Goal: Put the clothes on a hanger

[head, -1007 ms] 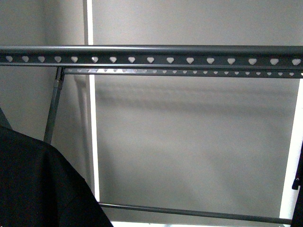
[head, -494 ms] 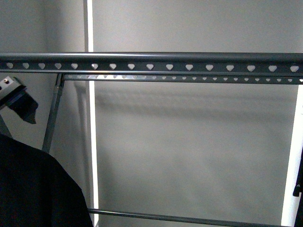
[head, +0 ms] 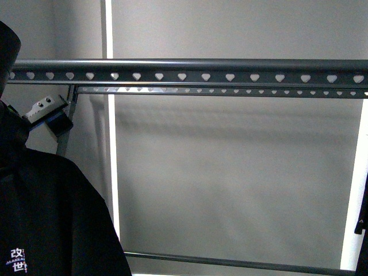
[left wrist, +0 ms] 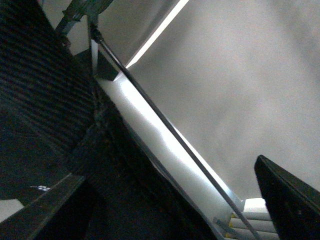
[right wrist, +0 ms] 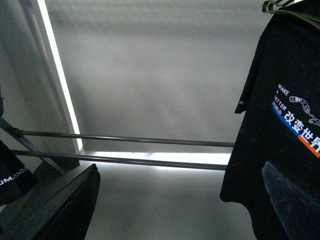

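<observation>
The dark grey rack's top rail (head: pixel 207 75) with heart-shaped holes runs across the front view. The black T-shirt (head: pixel 46 218) hangs at the far left, reaching up past the rail, with white characters showing low on it. In the left wrist view its black fabric (left wrist: pixel 45 100) fills one side. My left gripper (left wrist: pixel 165 210) is open, its dark fingers (left wrist: pixel 290 200) apart, with the fabric close to one of them. My right gripper (right wrist: pixel 180 205) is open and empty. Beside it hangs a black T-shirt (right wrist: pixel 280 150) with the "MAKE A BETTER WORLD" print.
A grey and blue part (head: pixel 49 115), apparently of my left arm, sits just under the rail beside the shirt. The rack's lower bars (right wrist: pixel 125 160) cross the right wrist view. A bright vertical strip (head: pixel 109 144) and a plain grey wall lie behind. Black cloth (head: pixel 362 230) shows at the right edge.
The black T-shirt at the left has risen, now reaching above the rail, and its white print has come into view. The grey and blue part moved right, toward the rail.
</observation>
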Robot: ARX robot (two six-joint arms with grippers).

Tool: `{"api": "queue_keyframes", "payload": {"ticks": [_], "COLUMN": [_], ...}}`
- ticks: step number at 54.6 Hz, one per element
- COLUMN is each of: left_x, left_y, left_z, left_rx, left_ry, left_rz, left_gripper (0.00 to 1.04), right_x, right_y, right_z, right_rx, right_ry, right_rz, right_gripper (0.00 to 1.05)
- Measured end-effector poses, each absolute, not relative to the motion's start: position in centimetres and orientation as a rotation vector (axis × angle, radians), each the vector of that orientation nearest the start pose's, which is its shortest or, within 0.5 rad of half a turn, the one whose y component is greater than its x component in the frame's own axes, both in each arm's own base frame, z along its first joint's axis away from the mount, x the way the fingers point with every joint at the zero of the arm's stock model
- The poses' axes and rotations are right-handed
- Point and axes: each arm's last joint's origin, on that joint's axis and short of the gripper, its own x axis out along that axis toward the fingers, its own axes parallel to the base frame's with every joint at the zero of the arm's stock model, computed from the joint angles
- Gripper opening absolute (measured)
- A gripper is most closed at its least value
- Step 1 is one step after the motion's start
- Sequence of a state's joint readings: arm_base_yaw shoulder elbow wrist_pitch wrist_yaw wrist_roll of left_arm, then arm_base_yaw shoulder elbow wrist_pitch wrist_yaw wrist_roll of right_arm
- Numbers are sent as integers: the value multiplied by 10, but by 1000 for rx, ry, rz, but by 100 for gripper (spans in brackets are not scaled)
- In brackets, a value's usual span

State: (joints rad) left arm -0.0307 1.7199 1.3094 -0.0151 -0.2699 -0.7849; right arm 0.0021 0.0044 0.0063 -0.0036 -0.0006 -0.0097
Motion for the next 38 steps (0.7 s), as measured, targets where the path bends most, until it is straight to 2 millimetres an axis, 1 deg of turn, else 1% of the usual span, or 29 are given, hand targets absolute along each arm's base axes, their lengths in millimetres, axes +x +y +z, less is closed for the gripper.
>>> {"api": "queue_keyframes", "payload": {"ticks": [7,8,13,19,23,24,27,32,38], "left_x": [397,397,391,371,355,348,336,304,253], "left_y": [-4,-4,-3,-1,1,2,2,-2,-15], "left_z": [273,271,265,258,256,256,256,260,266], "left_rx": [-693,-690,-676,-658,-665,-671,-653,-578,-425], "left_ry": [362,371,407,462,498,511,537,601,700], "left_rz": [404,403,390,342,296,273,229,69,-277], "left_gripper": [64,59,41,17,6,4,4,4,4], "right_x": [98,98,98,98,98,98,98,98,98], "right_y": [0,0,0,0,0,0,0,0,0], "right_z": [165,165,165,165,165,165,165,165,165], "right_rx": [-10,-10,-9,-10,-10,-10,-10,-10,-10], "right_ry": [2,2,2,2,2,2,2,2,2], "right_rz": [3,3,3,3,3,3,3,3,3], "right_gripper": [97,97,97,97,97,97,97,97,97]}}
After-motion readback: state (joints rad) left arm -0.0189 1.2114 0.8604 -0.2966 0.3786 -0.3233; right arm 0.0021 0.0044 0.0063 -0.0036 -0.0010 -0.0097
